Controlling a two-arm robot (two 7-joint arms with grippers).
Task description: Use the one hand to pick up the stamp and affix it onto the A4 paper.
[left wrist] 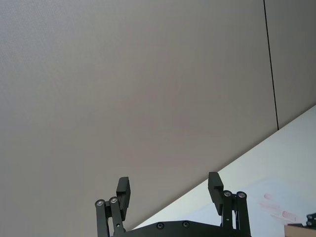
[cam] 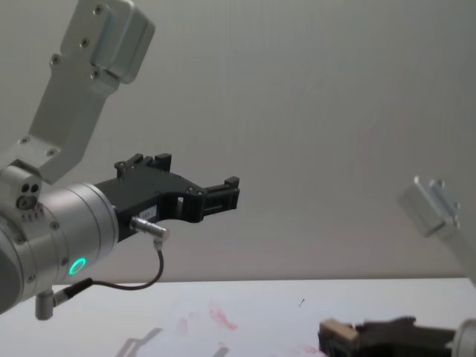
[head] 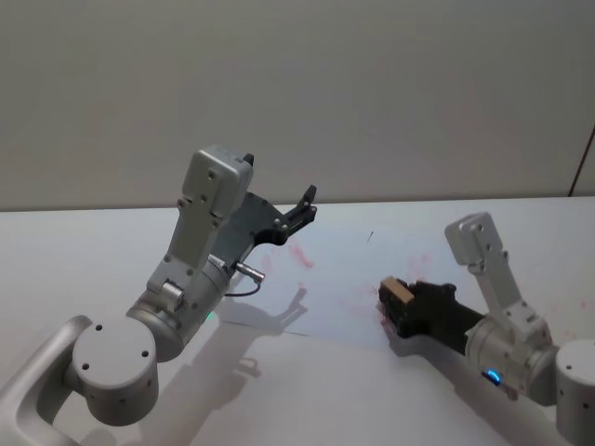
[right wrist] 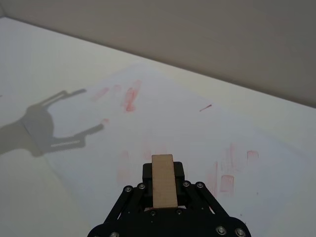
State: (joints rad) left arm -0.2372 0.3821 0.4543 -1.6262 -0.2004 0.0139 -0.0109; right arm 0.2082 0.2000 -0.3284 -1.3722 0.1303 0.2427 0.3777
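A: What is the right claw [head: 394, 299] doing?
B: It is clamping the tan stamp [head: 398, 291] between its fingers and holding it low over the right part of the red-smudged A4 paper [head: 339, 279]. Whether they are touching, I cannot tell.
A: And the left claw [head: 305, 204]?
B: It is hanging raised above the paper's far left side, fingers apart, over the white tabletop [head: 93, 251].

Count, this moment.
Grippers: 2, the left gripper [head: 307, 206] and the right gripper [head: 392, 302].
Stamp [head: 397, 291]: 1, a pale tan block.
A4 paper [head: 344, 279]: 1 sheet.
Red ink smudges [right wrist: 129, 98]: three loose groups on the sheet; single prints too faint to count.
Table [head: 93, 251]: 1.
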